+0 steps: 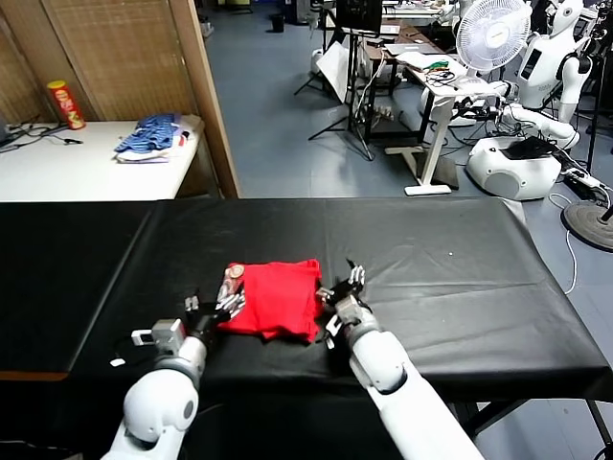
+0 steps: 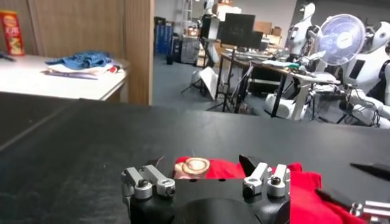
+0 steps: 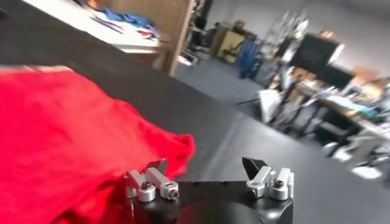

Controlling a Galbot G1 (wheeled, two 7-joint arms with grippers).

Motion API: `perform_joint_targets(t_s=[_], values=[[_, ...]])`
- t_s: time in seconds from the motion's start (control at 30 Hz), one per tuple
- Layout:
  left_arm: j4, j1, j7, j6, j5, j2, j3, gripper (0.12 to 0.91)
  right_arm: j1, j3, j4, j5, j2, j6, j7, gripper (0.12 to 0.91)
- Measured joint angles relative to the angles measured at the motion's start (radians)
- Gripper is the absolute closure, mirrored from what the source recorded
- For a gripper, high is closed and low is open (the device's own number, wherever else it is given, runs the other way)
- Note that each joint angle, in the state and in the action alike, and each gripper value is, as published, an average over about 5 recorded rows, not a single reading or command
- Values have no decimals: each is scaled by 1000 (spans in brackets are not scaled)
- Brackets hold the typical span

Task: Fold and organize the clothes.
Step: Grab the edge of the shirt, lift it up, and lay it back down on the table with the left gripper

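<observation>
The red T-shirt (image 1: 276, 298) lies folded into a small bundle on the black table (image 1: 450, 278), near its front edge, with a bit of the brown-and-white print (image 1: 233, 281) showing at its left end. My left gripper (image 1: 215, 305) is open at the bundle's left edge; in the left wrist view the shirt (image 2: 225, 169) lies just beyond its spread fingers (image 2: 210, 163). My right gripper (image 1: 347, 286) is open at the bundle's right edge; in the right wrist view the shirt (image 3: 61, 134) reaches to one finger (image 3: 157, 165), and nothing lies between the fingers.
A white side table (image 1: 86, 163) at the back left holds a blue striped pile of garments (image 1: 153, 134) and a red can (image 1: 65, 103). Beyond the black table stand desks, a fan (image 1: 493, 34) and white robots (image 1: 551, 57).
</observation>
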Motion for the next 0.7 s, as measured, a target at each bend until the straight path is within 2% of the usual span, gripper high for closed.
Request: perform_joint_targets(t_s=[0.13,0.23,0.5,0.63,0.7], values=[[33,-15,14,-14,-39,-7,-20,232,-30,41,59,81,-14,3,-23,227],[63,-24,13,-29,-79,-14,-38,232,-63,75,126,164,-30,-26,-30,227],[130,-40,8,-35,-269,-26,-75,232,-170,146,333,445,-59,-118,-10,227],[150,-41,7,-28,-345,-30,-81,243,-206,165,399,491,-61,-124,-5,227],[156,-41,5,-27,-368,-33,-81,302,-218,173,422,501,-63,-124,-3,227]])
